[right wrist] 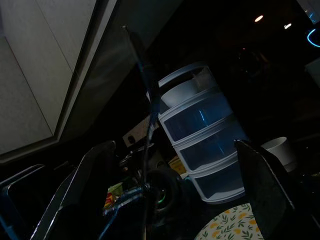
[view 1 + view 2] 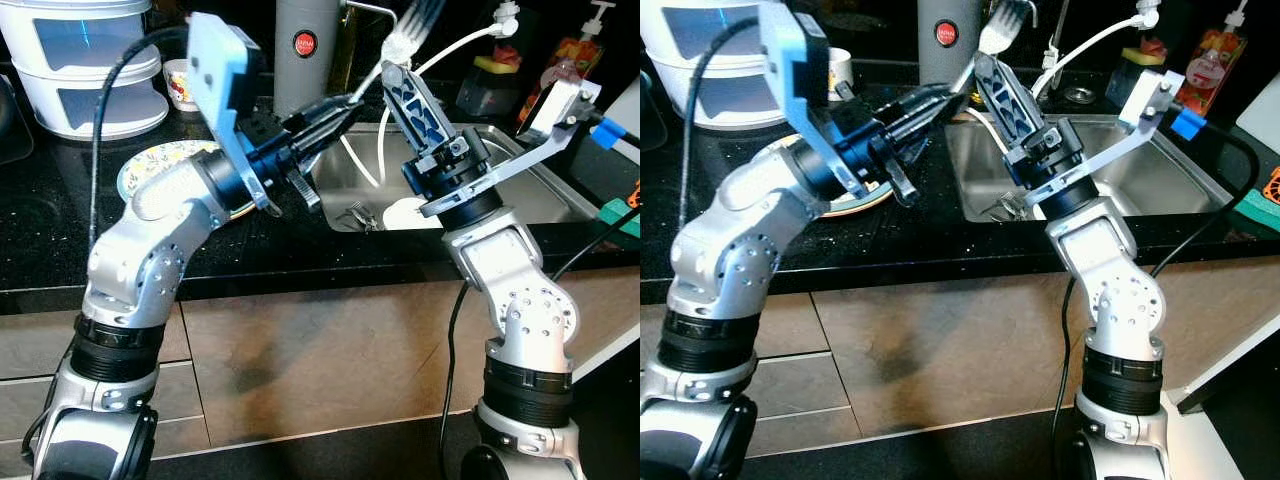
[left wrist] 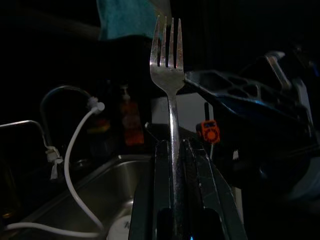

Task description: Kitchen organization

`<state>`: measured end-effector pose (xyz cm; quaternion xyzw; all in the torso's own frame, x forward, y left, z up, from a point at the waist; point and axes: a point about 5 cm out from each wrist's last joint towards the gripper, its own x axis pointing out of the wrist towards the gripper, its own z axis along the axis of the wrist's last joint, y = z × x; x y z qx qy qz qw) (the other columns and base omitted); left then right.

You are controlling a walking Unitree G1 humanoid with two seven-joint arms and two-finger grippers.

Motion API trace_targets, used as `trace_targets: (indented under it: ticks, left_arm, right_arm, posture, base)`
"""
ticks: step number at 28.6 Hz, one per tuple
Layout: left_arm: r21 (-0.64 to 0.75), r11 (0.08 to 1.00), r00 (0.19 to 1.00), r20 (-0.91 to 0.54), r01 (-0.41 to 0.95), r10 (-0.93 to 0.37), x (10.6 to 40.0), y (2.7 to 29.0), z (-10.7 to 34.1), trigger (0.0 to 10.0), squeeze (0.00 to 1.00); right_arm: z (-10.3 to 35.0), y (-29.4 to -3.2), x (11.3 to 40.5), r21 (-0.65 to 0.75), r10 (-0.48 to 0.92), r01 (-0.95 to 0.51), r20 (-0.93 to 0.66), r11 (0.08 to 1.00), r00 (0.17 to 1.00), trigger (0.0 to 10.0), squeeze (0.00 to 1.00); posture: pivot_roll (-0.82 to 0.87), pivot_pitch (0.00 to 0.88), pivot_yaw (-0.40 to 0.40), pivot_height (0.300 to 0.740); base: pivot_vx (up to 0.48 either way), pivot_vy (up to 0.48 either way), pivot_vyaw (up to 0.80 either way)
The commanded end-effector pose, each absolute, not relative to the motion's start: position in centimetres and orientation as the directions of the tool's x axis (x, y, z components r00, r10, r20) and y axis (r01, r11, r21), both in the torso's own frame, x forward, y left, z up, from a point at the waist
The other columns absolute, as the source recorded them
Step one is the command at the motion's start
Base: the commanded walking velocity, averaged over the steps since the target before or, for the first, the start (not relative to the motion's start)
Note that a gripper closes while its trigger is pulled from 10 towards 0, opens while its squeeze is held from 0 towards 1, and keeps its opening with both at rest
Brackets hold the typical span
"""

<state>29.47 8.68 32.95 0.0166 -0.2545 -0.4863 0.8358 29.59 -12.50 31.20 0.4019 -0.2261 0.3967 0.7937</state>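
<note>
My left gripper point(image 3: 172, 147) is shut on the handle of a silver fork point(image 3: 169, 60). It holds the fork raised above the sink, tines pointing up point(image 2: 1002, 22). My right gripper point(image 1: 174, 144) is open and also points upward, just to the right of the fork. Its fingers point(image 2: 410, 100) stand wide apart, and the thin edge of the fork runs through the gap between them in the right wrist view. I cannot tell whether the right fingers touch the fork.
A steel sink point(image 2: 520, 190) holds a white plate point(image 2: 405, 212) and some cutlery point(image 2: 360, 215). On the black counter are a floral plate point(image 2: 160, 160), a white stacked drawer unit point(image 2: 90, 60), a cup point(image 2: 180, 85) and a silver canister point(image 2: 305, 50). A white hose point(image 2: 450, 45) arcs over the sink.
</note>
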Motion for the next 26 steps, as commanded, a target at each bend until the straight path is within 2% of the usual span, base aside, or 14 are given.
trace_targets:
  ticks: [1,4,5,7,8,26]
  left_arm:
    - [0.275,0.504,0.387,0.385,0.819,-0.838,29.32,8.21,32.34,10.0,0.0]
    - [0.278,0.501,0.388,0.374,0.82,-0.842,29.31,8.17,32.14,10.0,0.0]
    - [0.278,0.5,0.39,0.369,0.82,-0.844,29.33,8.17,32.04,10.0,0.0]
    - [0.279,0.5,0.392,0.364,0.82,-0.845,29.35,8.16,31.95,10.0,0.0]
    - [0.282,0.5,0.393,0.359,0.819,-0.847,29.34,8.13,31.87,10.0,0.0]
    - [0.313,0.521,0.415,0.347,0.794,-0.841,29.43,7.98,31.64,10.0,0.0]
  right_arm:
    - [31.28,-13.04,29.51,0.459,0.429,-0.805,0.683,0.377,0.591,10.0,0.0]
    - [31.29,-13.03,29.5,0.458,0.429,-0.806,0.685,0.375,0.589,10.0,0.0]
    - [31.28,-13.03,29.52,0.46,0.426,-0.804,0.685,0.376,0.591,4.6,0.0]
    - [31.27,-13.03,29.56,0.463,0.424,-0.802,0.684,0.377,0.594,4.6,0.0]
    - [31.28,-13.05,29.56,0.464,0.422,-0.802,0.685,0.377,0.595,0.0,0.0]
    - [31.47,-12.91,29.3,0.451,0.427,-0.814,0.696,0.367,0.578,0.0,0.0]
  posture:
    - [0.07,0.0,-0.078,0.74]
    - [0.07,0.0,-0.078,0.74]
    - [0.07,0.0,-0.078,0.74]
    - [0.07,0.0,-0.078,0.74]
    - [0.07,0.004,-0.079,0.74]
    - [0.07,0.004,-0.081,0.74]
  base:
    - [0.0,0.0,0.0]
    - [0.0,0.0,0.0]
    - [0.0,0.0,0.0]
    - [0.0,0.0,0.0]
    - [0.0,0.0,0.0]
    - [0.0,0.0,0.0]
